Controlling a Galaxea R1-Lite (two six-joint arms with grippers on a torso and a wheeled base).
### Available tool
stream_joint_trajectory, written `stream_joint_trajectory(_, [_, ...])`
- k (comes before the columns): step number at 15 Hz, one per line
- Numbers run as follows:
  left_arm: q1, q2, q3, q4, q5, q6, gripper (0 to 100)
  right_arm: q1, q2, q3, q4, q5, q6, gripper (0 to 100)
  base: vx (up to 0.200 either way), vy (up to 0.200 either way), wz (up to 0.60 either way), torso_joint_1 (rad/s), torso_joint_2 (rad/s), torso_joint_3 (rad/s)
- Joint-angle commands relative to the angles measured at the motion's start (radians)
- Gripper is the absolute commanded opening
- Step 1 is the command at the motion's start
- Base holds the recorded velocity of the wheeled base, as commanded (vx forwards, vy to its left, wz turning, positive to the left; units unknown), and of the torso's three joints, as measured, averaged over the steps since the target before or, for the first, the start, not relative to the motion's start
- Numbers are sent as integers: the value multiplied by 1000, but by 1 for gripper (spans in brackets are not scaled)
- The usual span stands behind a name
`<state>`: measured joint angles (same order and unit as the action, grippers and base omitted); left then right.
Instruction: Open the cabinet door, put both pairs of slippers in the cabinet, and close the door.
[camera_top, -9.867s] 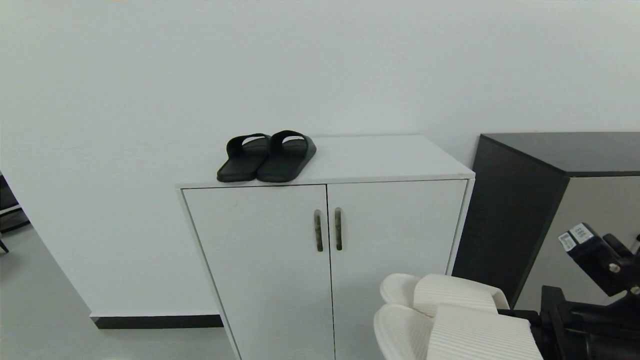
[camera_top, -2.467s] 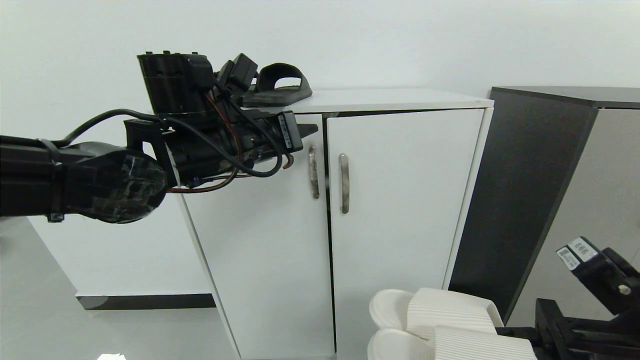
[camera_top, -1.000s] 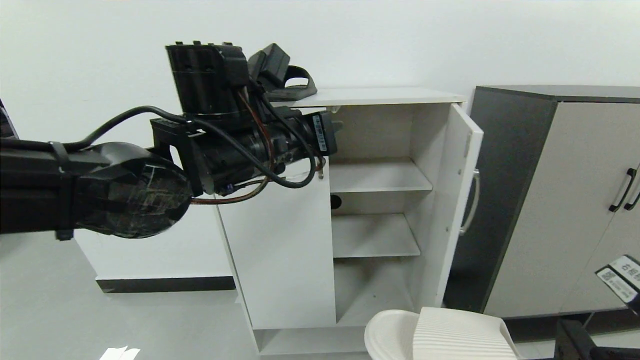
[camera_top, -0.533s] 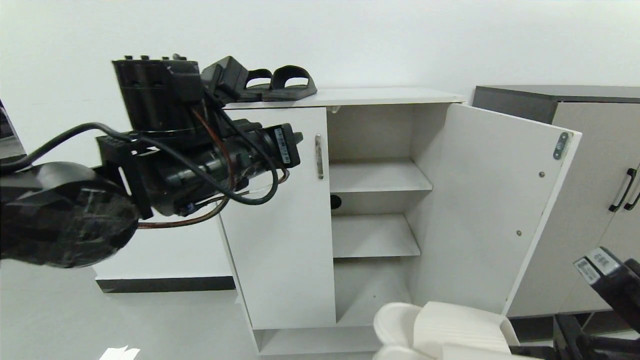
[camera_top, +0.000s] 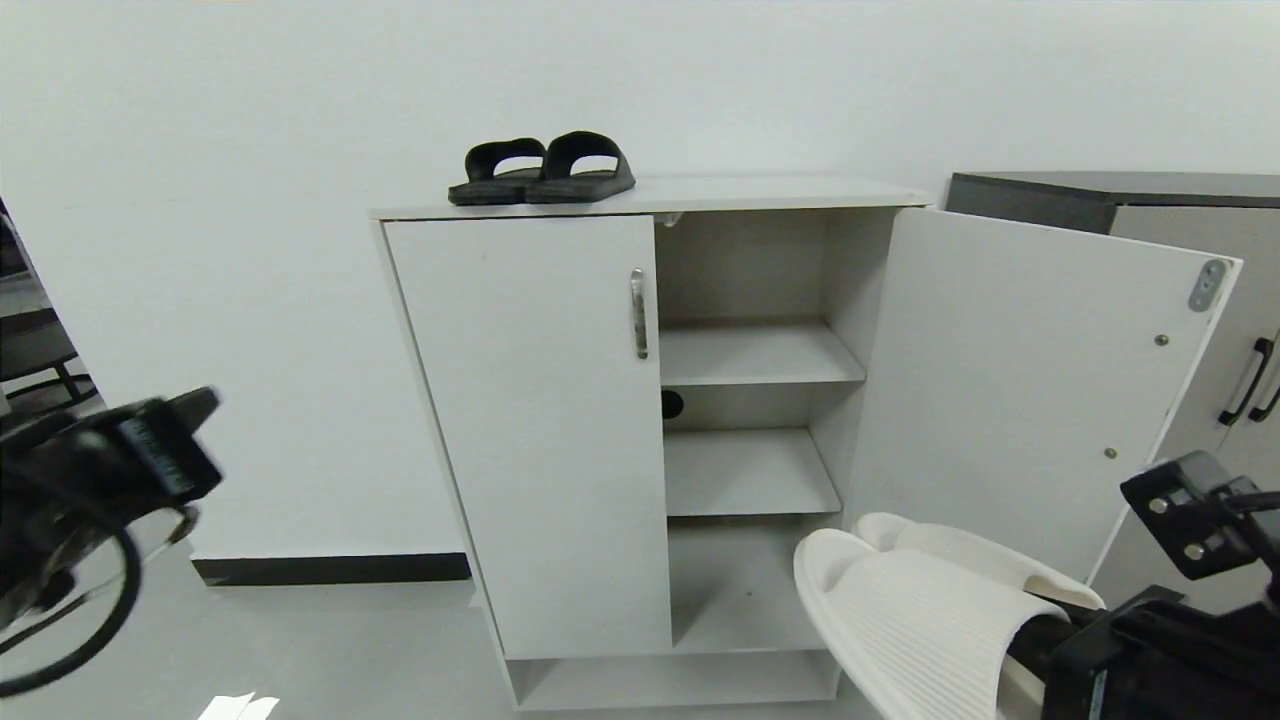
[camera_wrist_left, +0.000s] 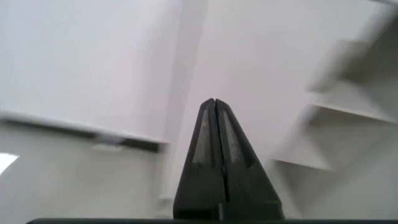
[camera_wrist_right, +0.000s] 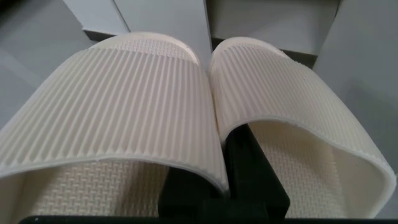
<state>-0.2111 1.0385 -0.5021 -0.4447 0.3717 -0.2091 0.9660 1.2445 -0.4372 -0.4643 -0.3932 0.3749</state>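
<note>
- Cream ribbed foam slippers (camera_top: 930, 610), at 4 o'clock, are pinched together by the right gripper (camera_wrist_right: 239, 155); they look light and squishy.
- Black rubber slippers (camera_top: 545, 170) sit at 12 o'clock on the white cabinet (camera_top: 530, 430); grab their straps.
- Left gripper (camera_wrist_left: 215, 143) is squeezed closed, empty.

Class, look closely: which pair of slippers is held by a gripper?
The white pair, clamped by the right gripper; the black pair rests atop the cabinet.

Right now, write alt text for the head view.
A white cabinet stands with its right door open, showing its shelves. Black slippers sit on top; the right arm holds white slippers low on the right.
</note>
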Motion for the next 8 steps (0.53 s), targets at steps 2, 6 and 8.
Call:
stream_joint_trajectory(2, [295, -396, 353, 14, 78, -1, 0, 0, 21, 3, -2, 2, -2, 0, 0, 0, 0, 0, 0, 0])
stream_joint_trajectory(6, [305, -752, 502, 190, -25, 36, 0, 4, 84, -8, -48, -1, -8, 0, 0, 0, 0, 0, 0, 0])
stream_joint_trajectory(8, [306, -963, 501, 432, -212, 85, 0, 5, 69, 14, -51, 4, -8, 0, 0, 0, 0, 0, 0, 0])
